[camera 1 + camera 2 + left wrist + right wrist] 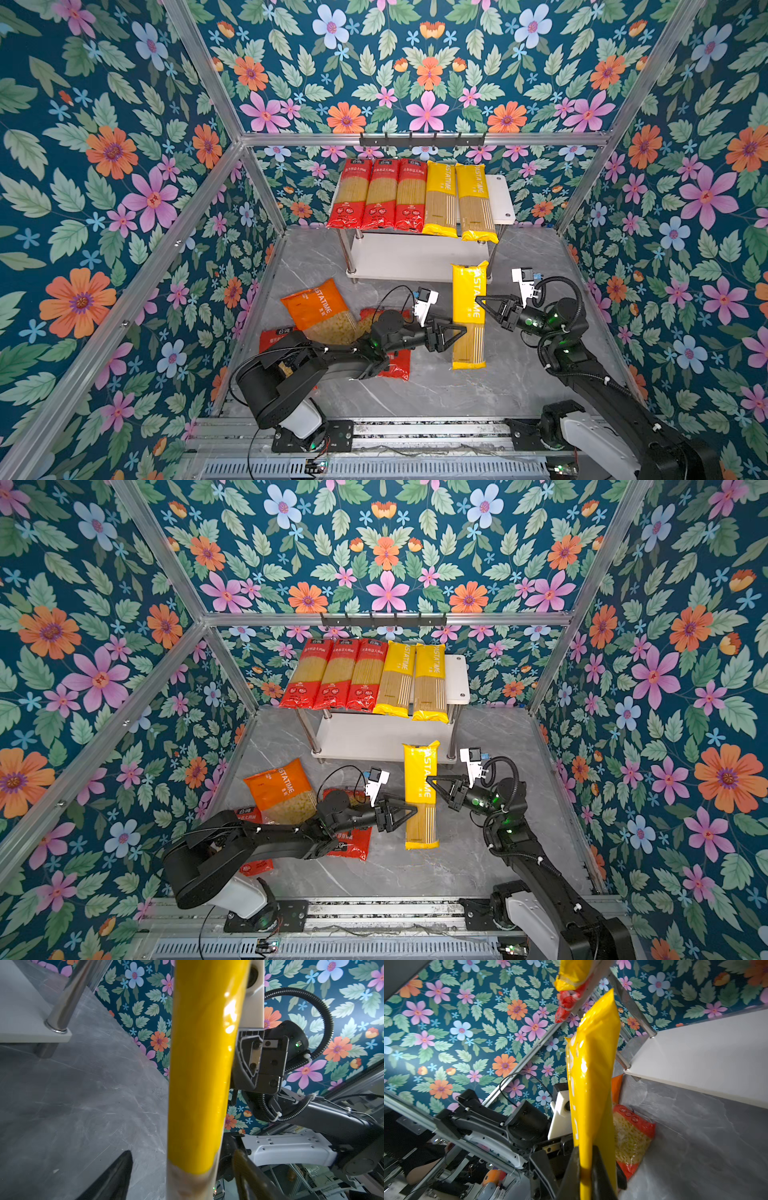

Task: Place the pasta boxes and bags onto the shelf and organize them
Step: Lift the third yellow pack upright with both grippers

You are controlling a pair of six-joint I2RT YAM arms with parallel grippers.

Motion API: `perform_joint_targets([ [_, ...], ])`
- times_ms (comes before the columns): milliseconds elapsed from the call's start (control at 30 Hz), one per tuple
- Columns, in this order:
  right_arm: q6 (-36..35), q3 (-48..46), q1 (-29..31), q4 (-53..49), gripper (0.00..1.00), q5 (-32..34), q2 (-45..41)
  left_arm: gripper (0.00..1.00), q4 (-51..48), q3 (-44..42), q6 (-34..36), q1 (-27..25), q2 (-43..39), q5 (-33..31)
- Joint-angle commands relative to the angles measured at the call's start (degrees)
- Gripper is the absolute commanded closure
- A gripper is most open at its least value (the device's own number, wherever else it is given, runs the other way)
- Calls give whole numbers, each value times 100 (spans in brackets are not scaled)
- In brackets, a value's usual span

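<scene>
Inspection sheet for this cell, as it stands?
Surface: grey marble-look tabletop.
Job's things: shelf top tier holds three red spaghetti packs, two yellow spaghetti packs; lower tier bare; third yellow pack held; orange bag, two red bags on tabletop.
Clutter: nothing seen.
Grippers: right gripper shut on third yellow pack; left gripper open, straddling it.
Cables: black loop at left wrist; corrugated conduit on right arm.
Surroundings: floral walls, aluminium frame, hook rail.

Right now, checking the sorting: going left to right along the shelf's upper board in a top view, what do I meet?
Leftmost red spaghetti pack, middle red spaghetti pack, third red spaghetti pack, yellow spaghetti pack, second yellow spaghetti pack, bare shelf board.
</scene>
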Motion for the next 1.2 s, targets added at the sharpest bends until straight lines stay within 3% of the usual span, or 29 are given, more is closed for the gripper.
perform_joint_targets([
  [0,461,192,23,807,100,-58,-33,28,338,116,77,-58,-12,277],
  [300,648,355,93,541,98,53,3,77,51,325,153,-71,-246,300],
  [467,322,303,93,-149,66,157,-157,89,-242,105,670,-150,-478,-97],
  [633,-207,163,94,-1020,47,370,-301,94,-336,-6,705,-226,-801,-268],
  [833,438,-350,92,126,28,181,-77,98,-1340,486,1146,-361,-1408,-660],
  [933,536,-393,93,23,15,213,-218,99,-2080,926,1223,-337,-1651,-1078],
  [1167,659,-316,117,104,17,-145,-528,98,-2533,1867,824,-162,-1521,-1229],
])
